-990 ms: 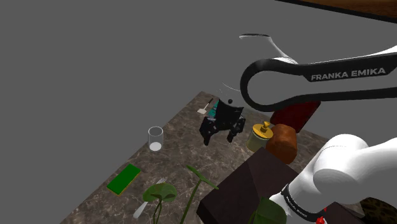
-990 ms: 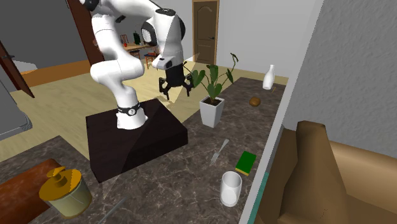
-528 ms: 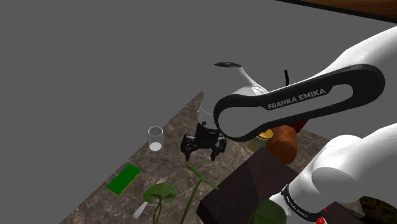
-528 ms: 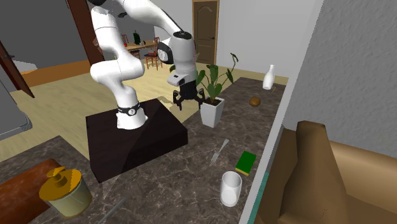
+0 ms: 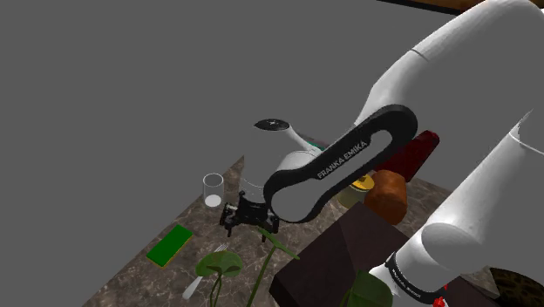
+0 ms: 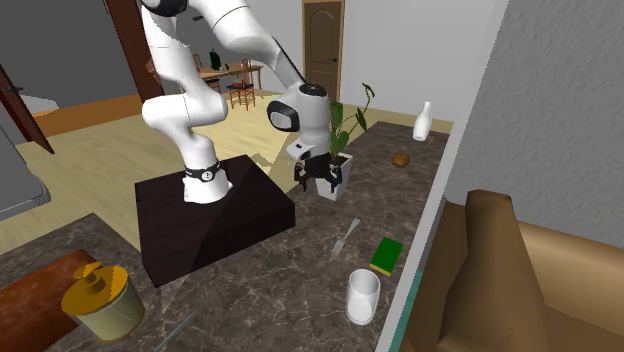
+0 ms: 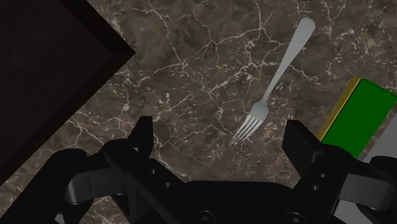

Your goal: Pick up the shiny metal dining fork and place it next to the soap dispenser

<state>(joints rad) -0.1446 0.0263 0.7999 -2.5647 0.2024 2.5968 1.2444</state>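
Note:
The metal fork [image 7: 273,83] lies flat on the dark marble counter [image 7: 191,83], just ahead of my gripper [image 7: 221,137], whose fingers stand wide apart with nothing between them. In the second exterior view the fork [image 6: 345,237] lies between the white plant pot [image 6: 330,178] and a green block, and the gripper [image 6: 320,185] hangs in front of the pot, above and beyond the fork. In the shoulder view the gripper [image 5: 246,231] hovers above and beyond the fork's tines [image 5: 221,249]. The yellow-topped soap dispenser [image 6: 100,298] stands at the counter's other end, partly behind the arm in the shoulder view [image 5: 357,183].
A green block [image 6: 387,255] and a drinking glass [image 6: 362,295] sit close to the fork. The leafy plant [image 6: 340,120] rises beside the gripper. The dark stand box [image 6: 215,215] fills the counter's middle. A white vase [image 6: 424,122] and a small brown lump [image 6: 401,158] lie farther off.
The arm has swung down and along the counter, carrying the gripper from high up beside the plant to nearer the fork. The fingers stayed open. The fork has not moved.

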